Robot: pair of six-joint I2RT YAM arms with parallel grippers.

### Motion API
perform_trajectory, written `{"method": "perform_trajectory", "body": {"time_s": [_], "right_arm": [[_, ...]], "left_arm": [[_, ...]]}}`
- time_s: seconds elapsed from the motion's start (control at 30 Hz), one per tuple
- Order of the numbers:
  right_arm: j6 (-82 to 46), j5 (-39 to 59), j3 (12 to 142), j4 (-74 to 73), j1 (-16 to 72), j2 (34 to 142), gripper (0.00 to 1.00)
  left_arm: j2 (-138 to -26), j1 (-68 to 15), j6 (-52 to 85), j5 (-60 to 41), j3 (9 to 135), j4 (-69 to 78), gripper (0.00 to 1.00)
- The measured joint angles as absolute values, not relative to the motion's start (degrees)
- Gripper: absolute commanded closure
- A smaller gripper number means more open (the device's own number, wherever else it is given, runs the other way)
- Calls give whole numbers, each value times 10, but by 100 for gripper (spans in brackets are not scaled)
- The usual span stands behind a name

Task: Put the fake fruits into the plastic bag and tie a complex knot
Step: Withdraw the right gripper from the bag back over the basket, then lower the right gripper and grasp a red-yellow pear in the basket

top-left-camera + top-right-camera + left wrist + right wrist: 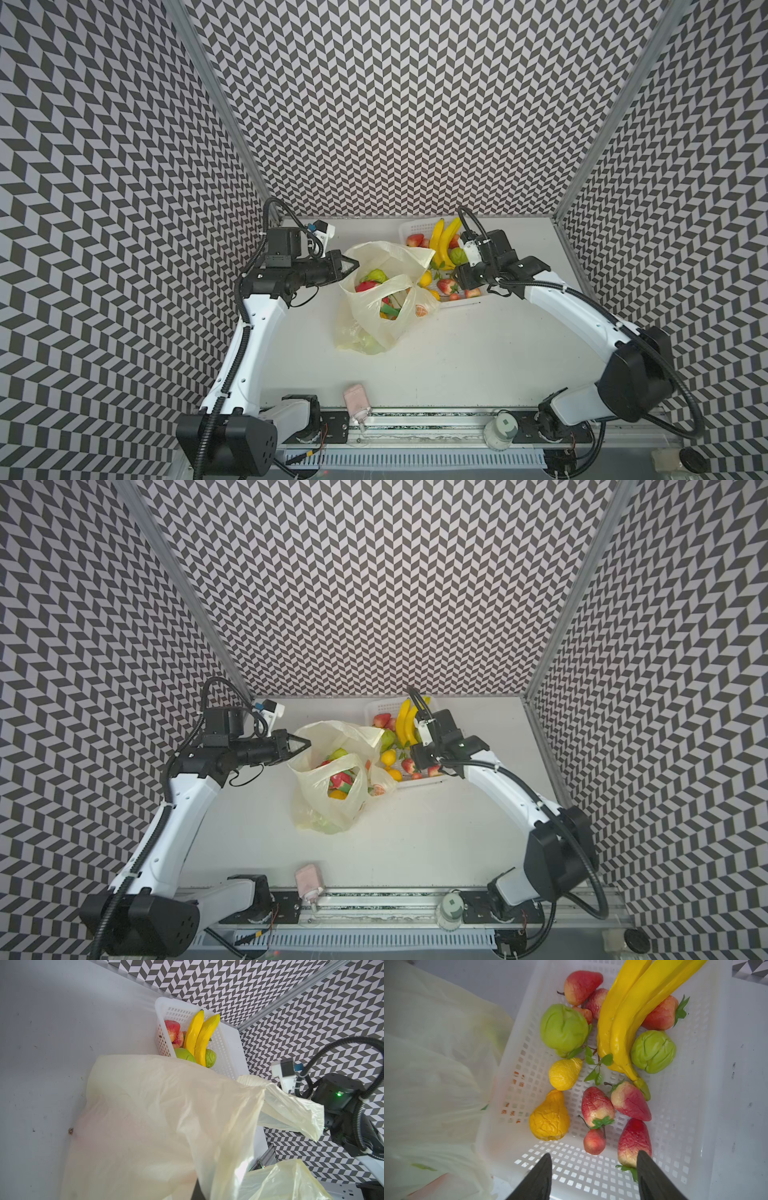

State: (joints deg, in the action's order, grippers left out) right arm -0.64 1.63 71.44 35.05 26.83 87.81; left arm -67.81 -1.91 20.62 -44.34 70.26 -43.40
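The pale-yellow plastic bag [386, 328] [332, 812] stands open mid-table, holding a bumpy green fruit [376, 275], a red dragon fruit [368, 286] and others. My left gripper [351, 264] [305, 743] is shut on the bag's rim at its left side; in the left wrist view the bag [155, 1115] covers the jaws. A handle loop [291, 1109] hangs loose, and no knot is in view. My right gripper [593, 1155] is open and empty above the white basket [675, 1126] [415, 227]. The basket holds bananas [629, 1012], green fruits [563, 1028], strawberries [597, 1105] and yellow fruits [550, 1115].
The basket sits at the back right, touching the bag [425, 1064]. A pink object [356, 401] and a white round object [500, 430] lie on the front rail. Chevron-patterned walls enclose the table on three sides.
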Motion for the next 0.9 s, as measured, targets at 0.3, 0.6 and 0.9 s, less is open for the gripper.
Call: {"method": "perform_trajectory", "body": {"time_s": [0.3,0.6,0.9], "right_arm": [[62,-58,770,394,266,1004,30],[98,-105,811,402,254,1089,32],[120,-100,831,388,248,1127,31]], "left_arm": [[-678,-19,206,-445,701,-430,100],[-678,-19,206,-445,700,-429,100],[-679,-19,206,-445,700,-429,100]]}}
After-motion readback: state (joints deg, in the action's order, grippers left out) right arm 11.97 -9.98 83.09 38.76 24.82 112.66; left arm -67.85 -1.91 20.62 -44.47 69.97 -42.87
